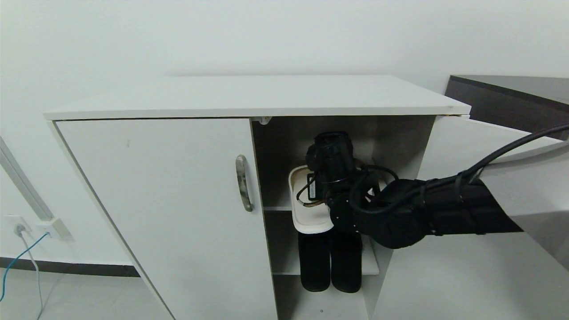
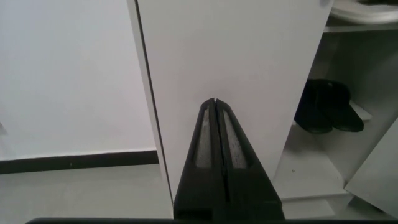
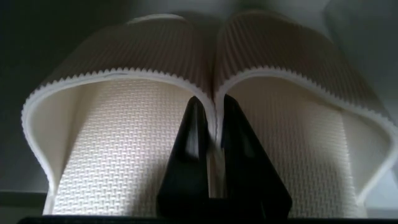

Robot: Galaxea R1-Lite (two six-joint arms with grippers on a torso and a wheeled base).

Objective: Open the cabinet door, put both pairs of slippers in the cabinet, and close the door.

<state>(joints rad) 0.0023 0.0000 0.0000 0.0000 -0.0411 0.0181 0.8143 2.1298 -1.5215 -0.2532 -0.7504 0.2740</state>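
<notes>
Cabinet point(image 1: 249, 95): right door point(image 1: 453, 146) swung open, left door point(image 1: 169, 200) closed, handle point(image 1: 243, 182) at its 3 o'clock edge. Right hand point(image 3: 213, 102) inside cabinet, pinched tight on touching inner edges of white slippers point(image 3: 118, 162), pair at upper shelf point(image 1: 275, 208). Black slippers point(image 1: 331, 262) on lower shelf point(image 1: 284, 266), at 6 o'clock of white slippers. Left hand point(image 2: 215, 102) pressed fully together, holding nothing, facing left door.

White slippers point(image 3: 112, 143) at right gripper point(image 3: 213, 106): matt, foam-like, ribbed straps, woven-textured insoles. Its fingers point(image 3: 186, 155): matt black plastic. Black slippers point(image 1: 331, 262) below it: matt. Cabinet door point(image 1: 155, 200) smooth matt white, handle point(image 1: 242, 183) brushed metal.
</notes>
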